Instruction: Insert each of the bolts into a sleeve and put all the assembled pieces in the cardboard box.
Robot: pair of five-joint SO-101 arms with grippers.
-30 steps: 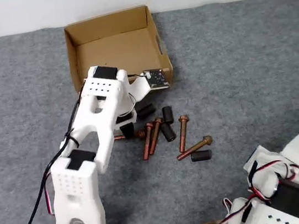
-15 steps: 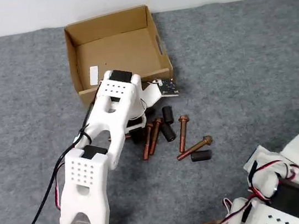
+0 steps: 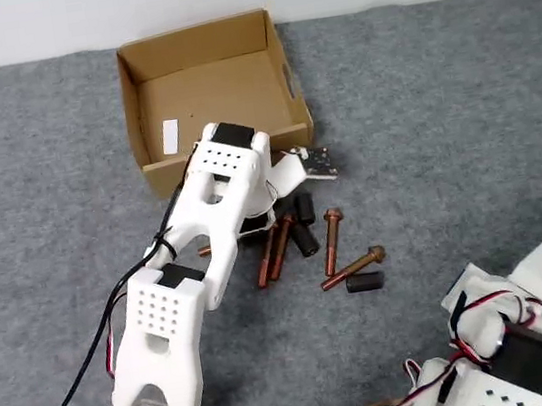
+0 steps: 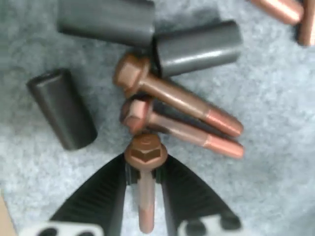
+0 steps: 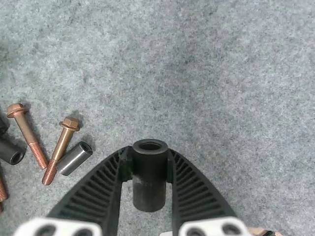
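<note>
My left gripper (image 4: pixel 144 167) is shut on a copper bolt (image 4: pixel 143 153), held by its shank just below the hex head, low over the pile. Two more bolts (image 4: pixel 177 101) lie side by side just beyond it, with three dark sleeves (image 4: pixel 198 46) around them. In the high view the left arm (image 3: pixel 223 184) covers the pile's left part, in front of the cardboard box (image 3: pixel 225 93). My right gripper (image 5: pixel 149 164) is shut on a black sleeve (image 5: pixel 149 177), bore end outward, above bare carpet. The right arm (image 3: pixel 514 351) sits at the near right corner.
Loose bolts (image 3: pixel 332 240) and sleeves (image 3: pixel 365 282) lie scattered on the grey carpet right of the left arm. The box holds a white label (image 3: pixel 171 136) and no parts. In the right wrist view two bolts (image 5: pixel 61 147) and a sleeve (image 5: pixel 74 158) lie off to one side.
The left arm has moved slightly to the right, over the pile of bolts and sleeves. The right arm has not moved.
</note>
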